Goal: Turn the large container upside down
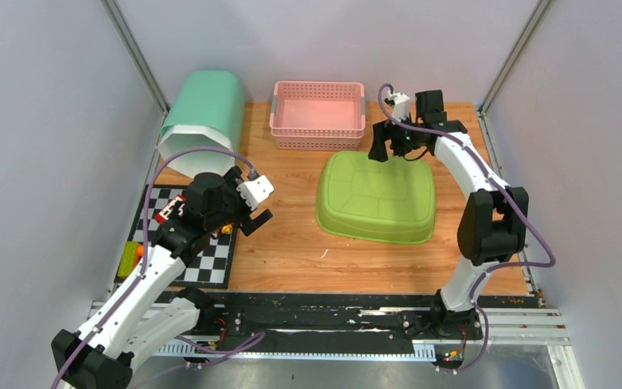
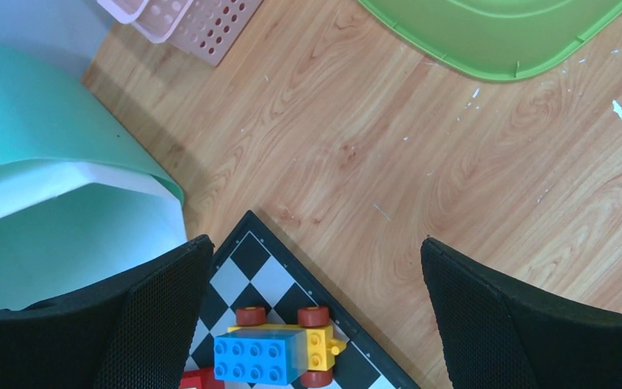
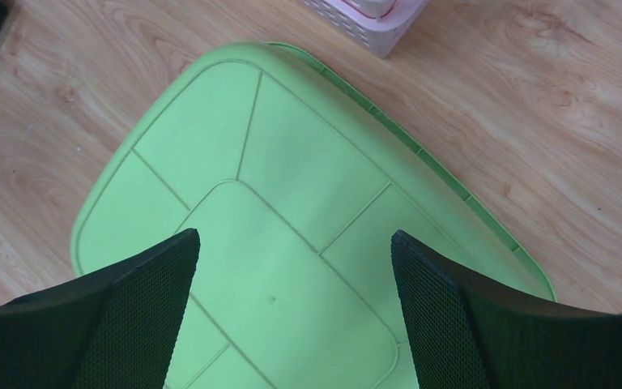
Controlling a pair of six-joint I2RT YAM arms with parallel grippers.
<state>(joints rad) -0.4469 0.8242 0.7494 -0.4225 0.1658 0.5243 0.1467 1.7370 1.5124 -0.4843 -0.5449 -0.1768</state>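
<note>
Top external shows the container (image 1: 377, 197) bottom-up on the desk (image 1: 291, 251), so nothing seems left; left gripper (image 2: 316, 247) and right gripper (image 3: 291, 239) gape wide, empty.

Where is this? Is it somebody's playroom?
Probably a robot lab test booth: a left arm and right arm bolted to a wooden table, plain grey walls around it, and a checkerboard mat.

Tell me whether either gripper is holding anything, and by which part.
Nothing is held: left gripper and right gripper are both open and empty, the right one above the upturned green container.
</note>
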